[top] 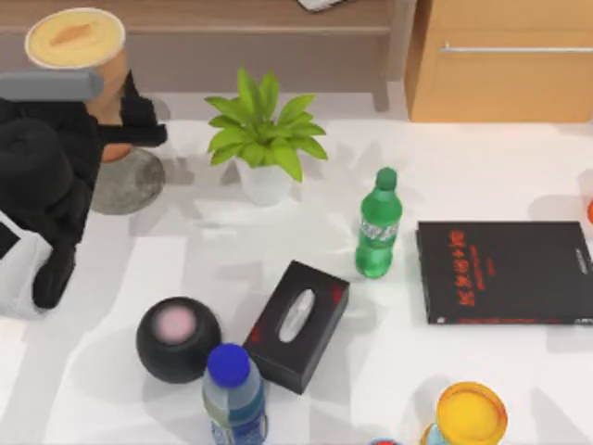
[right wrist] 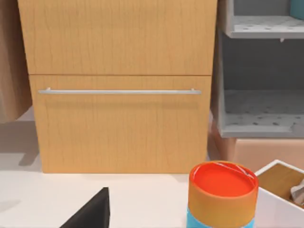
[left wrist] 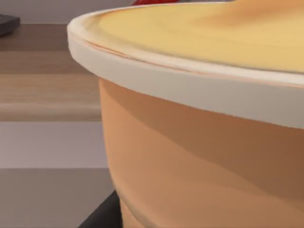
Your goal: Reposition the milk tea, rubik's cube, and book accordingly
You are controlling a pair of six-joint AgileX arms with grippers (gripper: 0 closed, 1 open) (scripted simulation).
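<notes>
The milk tea [top: 74, 39] is a tall orange-brown cup with a pale creamy top, at the table's far left back. My left gripper [top: 113, 130] is shut on its lower body, and one dark finger [top: 141, 132] shows on the cup's right side. The cup's base sits over the back edge of a grey round coaster [top: 130, 185]; I cannot tell whether it touches. Up close in the left wrist view, the milk tea [left wrist: 199, 152] shows its rim and side. The rubik's cube is out of view, and the book is on the right of the table. My right arm is parked off to the right.
A potted plant [top: 264, 139], a green bottle [top: 377, 227], a black tissue box [top: 296, 323], a black sphere [top: 178, 338], a blue-capped bottle [top: 232, 389] and a thin black book with red characters [top: 505, 271] stand on the table. A wooden drawer cabinet [right wrist: 118, 85] and an orange-lidded can [right wrist: 222, 190] lie at the back right.
</notes>
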